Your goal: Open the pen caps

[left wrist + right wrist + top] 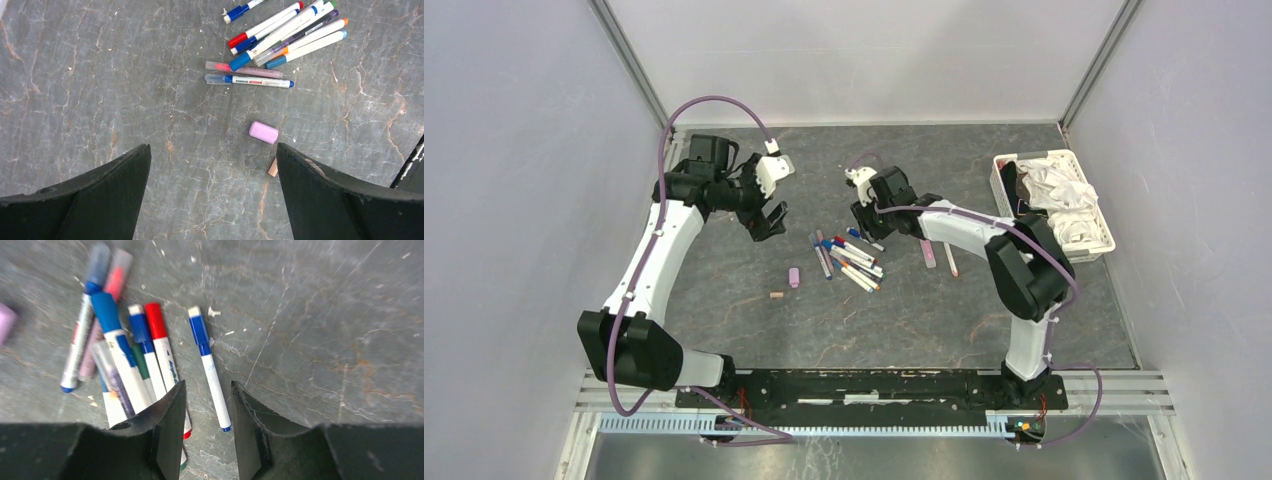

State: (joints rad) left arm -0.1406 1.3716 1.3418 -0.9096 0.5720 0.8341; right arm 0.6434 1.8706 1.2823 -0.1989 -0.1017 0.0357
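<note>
Right gripper (pixel 207 387) hovers slightly spread, empty, over a blue-capped pen (pixel 210 372) mid-frame, left gripper (pixel 214 147) wide open; just a pink cap (pixel 263 132) and tan cap (pixel 273 167) loose lower-centre, pile (pixel 285 35) looks mostly capped.

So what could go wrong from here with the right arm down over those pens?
1. The right tool straddles the lone blue-capped pen, but one finger overlaps the red-capped pen beside it, so closing may catch both.
2. It sits near the barrel's end, far from the cap, so the pen could pivot.
3. The loose pink cap lies just ahead of the open left tool and could get knocked away.
</note>
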